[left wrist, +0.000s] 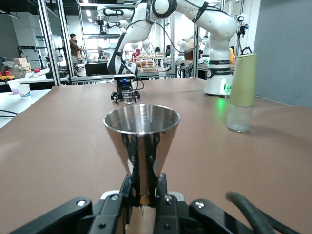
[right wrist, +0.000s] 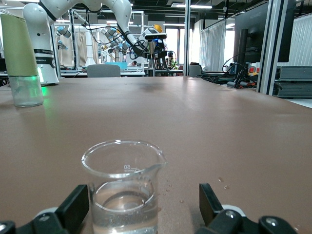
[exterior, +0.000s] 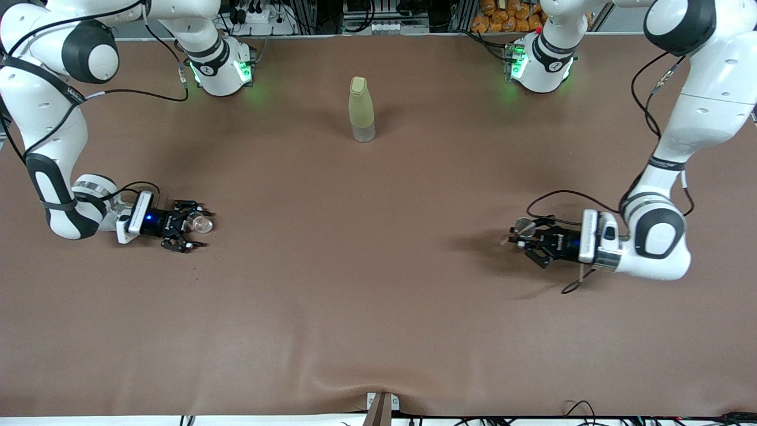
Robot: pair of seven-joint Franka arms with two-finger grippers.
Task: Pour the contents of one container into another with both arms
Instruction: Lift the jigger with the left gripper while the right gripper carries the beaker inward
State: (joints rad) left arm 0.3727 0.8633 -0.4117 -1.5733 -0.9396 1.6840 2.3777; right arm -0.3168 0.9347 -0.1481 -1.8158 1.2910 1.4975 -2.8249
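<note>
A clear glass beaker (right wrist: 124, 187) with some water in it stands on the brown table toward the right arm's end (exterior: 202, 223). My right gripper (exterior: 192, 229) is low around it, open. One finger (right wrist: 77, 207) is close beside the glass, the other finger (right wrist: 208, 204) well apart from it. My left gripper (exterior: 520, 235) is shut on the narrow lower part of a conical steel cup (left wrist: 142, 131), held upright well above the table toward the left arm's end (exterior: 523, 225). Each wrist view shows the other gripper farther off.
A tall yellow-green bottle (exterior: 361, 109) with a clear base stands at mid-table near the robots' bases, also in the left wrist view (left wrist: 242, 92) and the right wrist view (right wrist: 20, 58). A few small droplets (right wrist: 222, 180) lie beside the beaker.
</note>
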